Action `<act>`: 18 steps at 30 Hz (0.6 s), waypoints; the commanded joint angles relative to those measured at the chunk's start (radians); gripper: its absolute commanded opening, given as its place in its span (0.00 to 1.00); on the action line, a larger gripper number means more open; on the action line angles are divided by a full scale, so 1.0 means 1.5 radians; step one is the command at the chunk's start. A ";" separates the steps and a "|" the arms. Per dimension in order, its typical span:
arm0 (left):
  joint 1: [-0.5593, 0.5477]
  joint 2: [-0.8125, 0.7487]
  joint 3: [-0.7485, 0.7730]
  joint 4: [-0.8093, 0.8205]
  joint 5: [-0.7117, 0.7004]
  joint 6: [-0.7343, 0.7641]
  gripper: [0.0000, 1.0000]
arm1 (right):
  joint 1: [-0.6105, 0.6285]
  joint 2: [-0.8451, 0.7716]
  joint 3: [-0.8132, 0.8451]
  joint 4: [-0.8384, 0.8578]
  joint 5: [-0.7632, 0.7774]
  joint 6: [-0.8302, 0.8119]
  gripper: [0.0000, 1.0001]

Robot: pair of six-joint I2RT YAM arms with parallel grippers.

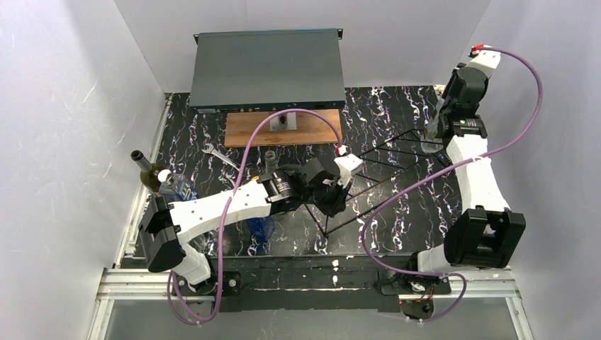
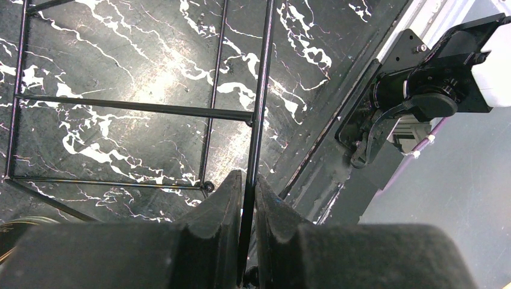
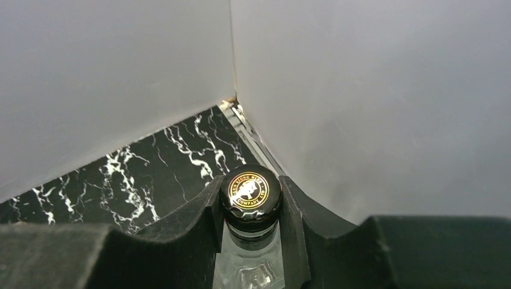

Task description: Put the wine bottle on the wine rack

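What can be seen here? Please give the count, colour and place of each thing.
table: 1, black with white veins, under everything
box: 1, dark grey, far edge, middle
board: 1, brown wood, in front of the box
wrench: 1, silver, left of the board
rack: 1, black wire, right of centre
held bottle: 1, clear, black cap, far right
green bottle: 1, dark green, left edge
white-capped bottle: 1, seems clear, beside the green one
blue bottle: 1, blue, under the left arm
left arm: 1, white, jaws shut on a rack wire
right arm: 1, white, jaws shut on the held bottle's neck
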 commanded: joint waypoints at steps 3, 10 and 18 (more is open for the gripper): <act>0.004 -0.026 -0.004 -0.027 -0.032 -0.025 0.00 | -0.002 -0.105 -0.048 0.105 0.058 0.074 0.01; 0.004 -0.027 -0.004 -0.027 -0.039 -0.029 0.00 | -0.002 -0.159 -0.149 0.133 0.076 0.150 0.01; 0.003 -0.030 -0.005 -0.027 -0.042 -0.030 0.00 | -0.002 -0.183 -0.198 0.100 0.086 0.217 0.01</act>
